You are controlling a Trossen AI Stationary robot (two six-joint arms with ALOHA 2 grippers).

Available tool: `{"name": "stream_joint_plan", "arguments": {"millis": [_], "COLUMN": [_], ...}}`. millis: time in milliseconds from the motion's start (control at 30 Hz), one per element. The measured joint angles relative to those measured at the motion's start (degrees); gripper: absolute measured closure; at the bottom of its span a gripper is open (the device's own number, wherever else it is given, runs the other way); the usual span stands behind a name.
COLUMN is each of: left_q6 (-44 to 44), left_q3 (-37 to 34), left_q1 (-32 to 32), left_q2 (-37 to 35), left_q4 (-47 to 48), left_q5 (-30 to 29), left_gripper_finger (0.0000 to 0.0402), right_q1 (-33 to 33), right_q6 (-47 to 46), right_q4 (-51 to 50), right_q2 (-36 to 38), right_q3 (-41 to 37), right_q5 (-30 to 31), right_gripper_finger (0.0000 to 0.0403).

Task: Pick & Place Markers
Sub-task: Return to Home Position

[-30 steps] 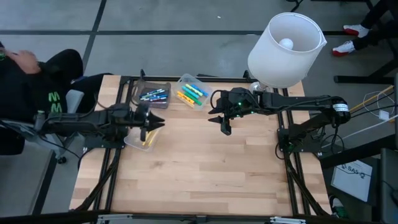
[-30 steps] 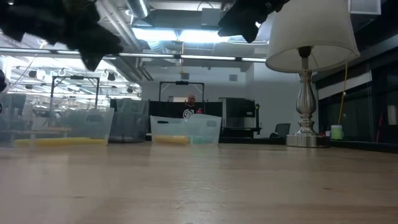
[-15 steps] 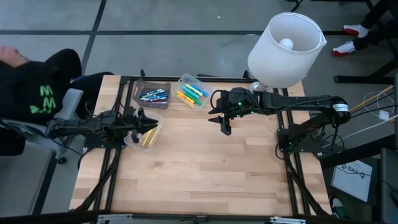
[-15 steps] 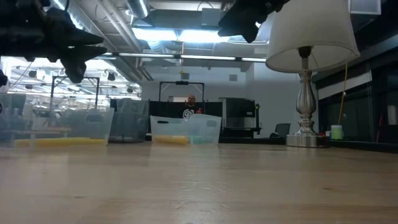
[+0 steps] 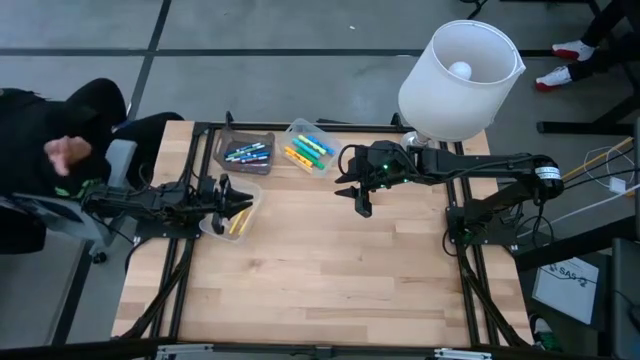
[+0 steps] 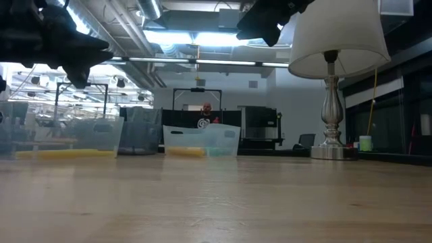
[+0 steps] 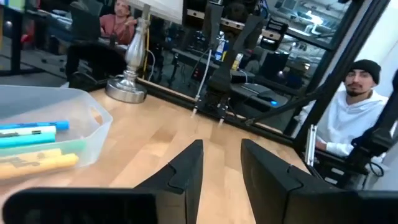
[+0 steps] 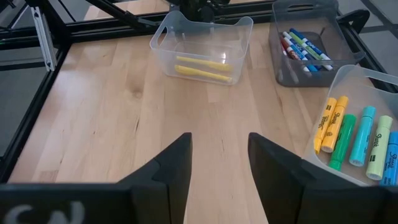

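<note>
Two yellow markers (image 8: 200, 67) lie in a clear container (image 5: 231, 214) at the table's left. My left gripper (image 5: 240, 197) hovers over that container's far rim, open and empty; its open fingers show in the left wrist view (image 7: 221, 168). A dark container (image 5: 245, 153) holds several blue, green and red markers (image 8: 300, 42). A clear container (image 5: 308, 148) beside it holds yellow, green and blue markers (image 8: 351, 135). My right gripper (image 5: 362, 205) hangs open and empty above the table's middle, to the right of the containers, and also shows in the right wrist view (image 8: 217, 163).
A white lamp (image 5: 458, 80) stands at the table's far right corner, its base (image 6: 332, 150) on the table. A person (image 5: 60, 155) sits beyond the table's left edge. Bare wood (image 5: 330, 280) spreads across the near half.
My left gripper has drawn back toward the table's left edge, from above the right rim of the yellow-marker container to its right part. The person at the left has moved a hand. My right arm has kept still.
</note>
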State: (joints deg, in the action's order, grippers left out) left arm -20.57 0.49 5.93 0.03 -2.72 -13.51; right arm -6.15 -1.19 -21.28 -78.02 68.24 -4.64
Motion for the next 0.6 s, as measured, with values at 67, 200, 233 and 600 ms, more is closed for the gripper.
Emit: {"name": "stream_joint_plan", "arguments": {"millis": [67, 200, 233, 600], "left_q6": [0.69, 0.76, 0.68, 8.59], "left_q3": [0.00, 0.00, 0.00, 0.00], "left_q1": [0.09, 0.07, 0.07, 0.05], "left_q2": [0.00, 0.21, 0.22, 1.72], "left_q4": [0.02, 0.43, 0.50, 0.74], "left_q5": [0.22, 3.34, 4.13, 4.55], "left_gripper_finger": [0.0297, 0.0295, 0.0295, 0.0297], "right_q1": [0.02, 0.02, 0.01, 0.00], "right_q6": [0.00, 0.00, -0.01, 0.00], "right_q4": [0.00, 0.00, 0.00, 0.00], "right_q2": [0.00, 0.00, 0.00, 0.00], "right_q3": [0.01, 0.01, 0.01, 0.01], "right_q5": [0.00, 0.00, 0.00, 0.01], "right_gripper_finger": [0.0247, 0.0247, 0.0247, 0.0247]}}
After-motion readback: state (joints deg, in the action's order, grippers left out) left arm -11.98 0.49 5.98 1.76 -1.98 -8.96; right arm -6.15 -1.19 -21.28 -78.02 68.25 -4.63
